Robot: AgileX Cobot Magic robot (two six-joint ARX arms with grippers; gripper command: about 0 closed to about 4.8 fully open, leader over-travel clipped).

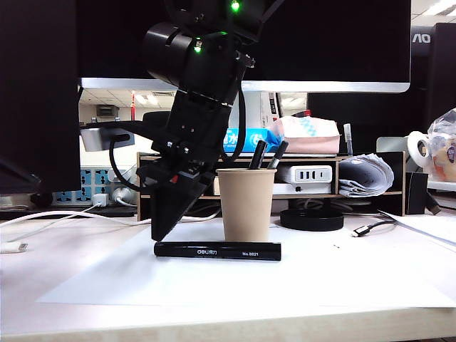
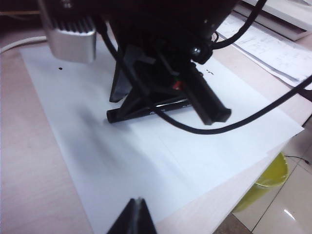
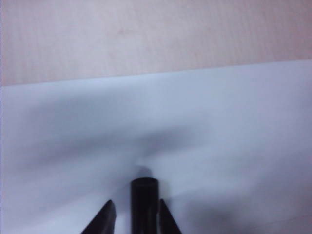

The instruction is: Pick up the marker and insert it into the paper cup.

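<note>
The black marker [image 1: 217, 251] lies flat on a white sheet in front of the beige paper cup [image 1: 246, 204], which stands upright with two dark pens in it. My right gripper [image 1: 161, 234] points down at the marker's left end. In the right wrist view the right gripper [image 3: 137, 218] is open, its fingers on either side of the marker's end [image 3: 145, 202], with a gap showing on one side. The left gripper [image 2: 138, 213] is shut and empty, hovering over the sheet's edge and looking at the right arm and the marker [image 2: 168, 104].
A white paper sheet [image 1: 299, 281] covers the tabletop. Behind the cup stand a wooden shelf [image 1: 399, 178] with a power strip and a black round base [image 1: 311, 219]. Cables [image 1: 64, 215] trail at the left and a plug [image 1: 362, 230] lies at the right. A yellow bin [image 2: 269, 179] sits below the table edge.
</note>
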